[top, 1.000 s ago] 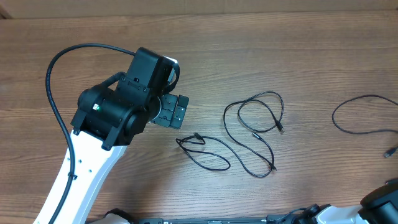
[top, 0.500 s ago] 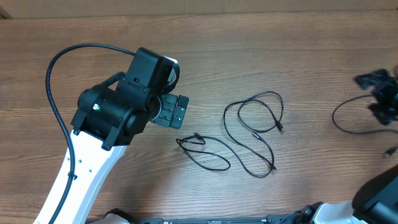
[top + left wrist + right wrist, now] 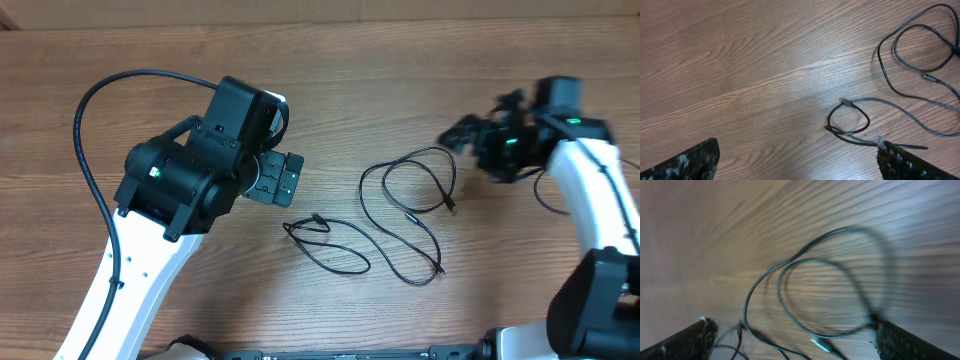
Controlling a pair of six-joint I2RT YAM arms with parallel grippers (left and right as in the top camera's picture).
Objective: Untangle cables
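Thin black cables lie loose on the wooden table [image 3: 400,60]. A small looped cable [image 3: 325,247] lies at the centre, with a larger looped cable [image 3: 410,205] just right of it. My left gripper [image 3: 290,180] hovers open left of both, nothing between its fingers. The left wrist view shows the small loop [image 3: 850,117] ahead of the left gripper [image 3: 800,167] and the larger cable [image 3: 910,50] at the upper right. My right gripper [image 3: 470,135], blurred by motion, is open above the larger cable's right edge. In the right wrist view the cable loop [image 3: 825,295] is ahead of the right gripper [image 3: 797,342].
Another thin cable [image 3: 541,195] lies at the far right, mostly hidden under the right arm [image 3: 590,190]. The left arm's thick black wire [image 3: 90,130] arcs over the table's left side. The left arm's white link [image 3: 130,290] covers the lower left.
The right arm has swung up from the bottom right corner and then leftward to the larger cable loop. The left arm and the cables have not moved.
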